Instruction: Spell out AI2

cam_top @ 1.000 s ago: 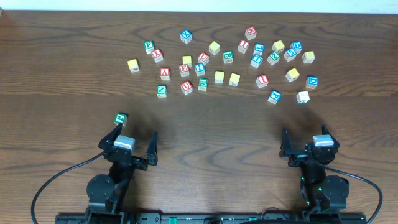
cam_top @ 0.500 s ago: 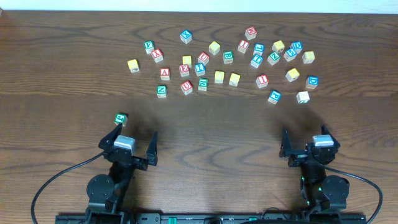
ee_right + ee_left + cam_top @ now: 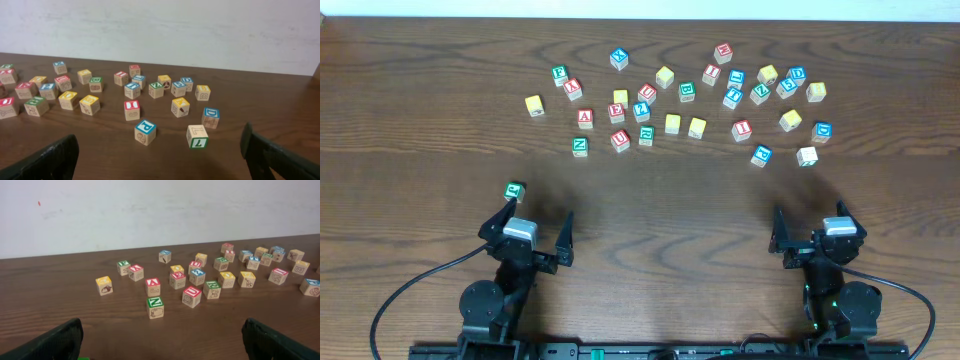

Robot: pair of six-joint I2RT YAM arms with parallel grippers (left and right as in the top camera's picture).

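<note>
2 grippers, both at near table edge: left gripper (image 3: pixel 540 211) w/ jaws spread wide, nothing between them; right gripper (image 3: pixel 810 212) same, fully open, holding nothing. 1 stray green cube (image 3: pixel 515 190) sits just by the left gripper's outer fingertip, outside the jaws. Beyond that, bare dark wood table (image 3: pixel 670 200), then approx 30 small light-wood cubes scattered in a loose band across the far half, well apart from both grippers. By print colour, roughly 8 red, 8 blue, 8 yellow, the rest green. Task cubes, 3 wanted: red A cube (image 3: pixel 585 117) at left part of band, upright, red-bordered top w/ red "A", just left of a red E cube (image 3: pixel 617 112). Red I cube (image 3: pixel 742 129) at right part of band, near front row, red "I" on top, blue P cube (image 3: pixel 761 155) just beside it toward the grippers. Blue 2 not sure: blue cube (image 3: pixel 642 110) mid-left, near the E, glyph reads 2 or Z, too small to tell. All 3 apart from each other, not in a row.
</note>
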